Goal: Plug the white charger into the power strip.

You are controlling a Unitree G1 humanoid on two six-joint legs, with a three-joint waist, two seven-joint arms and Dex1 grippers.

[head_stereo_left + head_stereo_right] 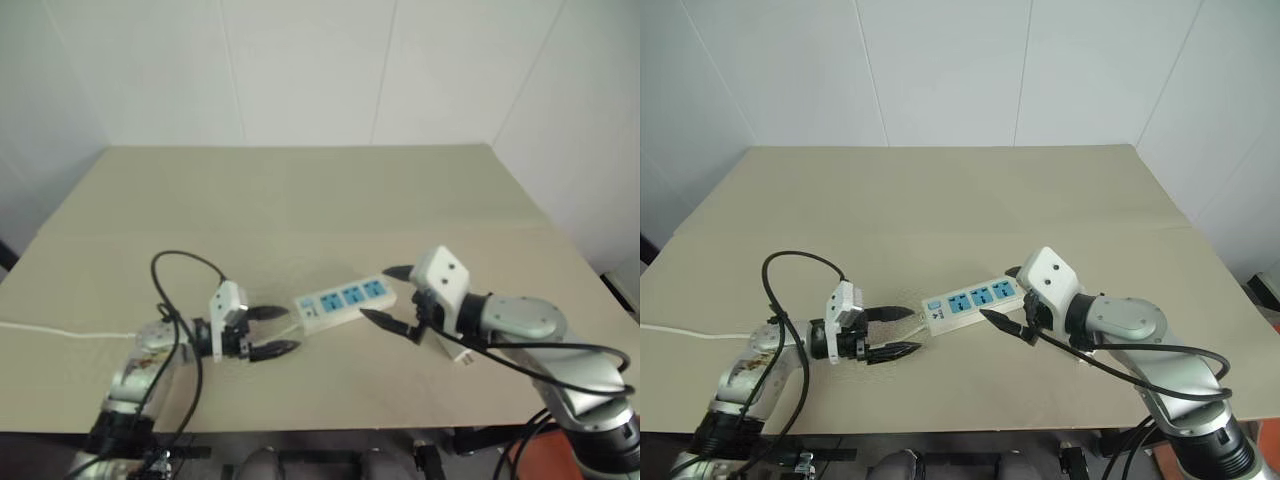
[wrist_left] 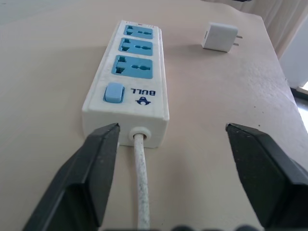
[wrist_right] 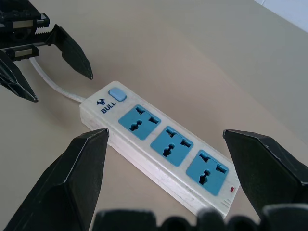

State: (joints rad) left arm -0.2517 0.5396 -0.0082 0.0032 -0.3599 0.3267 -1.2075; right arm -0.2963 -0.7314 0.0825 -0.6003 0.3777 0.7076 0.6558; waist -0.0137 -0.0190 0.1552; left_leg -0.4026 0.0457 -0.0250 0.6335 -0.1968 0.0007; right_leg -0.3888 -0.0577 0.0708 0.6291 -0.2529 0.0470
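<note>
- The left hand (image 1: pixel 276 331) has its two black fingers spread apart and holds nothing.
- It hangs just above the surface (image 1: pixel 300 200), next to the switch end of the strip (image 1: pixel 344 300).
- In the left wrist view, one finger (image 2: pixel 89 173) sits close beside the strip's end and the other stands well off to the side.
- The cord (image 2: pixel 143 187) comes out of the strip's end between these two fingers.
- The right hand (image 1: pixel 392 294) also has its fingers spread wide, with nothing in them.
- It hangs over the other end of the strip, one finger on each side.
- The strip lies flat near the middle of the surface, between the two hands.
- Its three blue sockets (image 3: pixel 173 144) face up with nothing in them, and a blue switch (image 3: pixel 117 94) sits near the cord end.
- The charger (image 2: pixel 219 37) lies on its side on the surface, near the far end of the strip but not touching it.
- Its two prongs point away from the strip.
</note>
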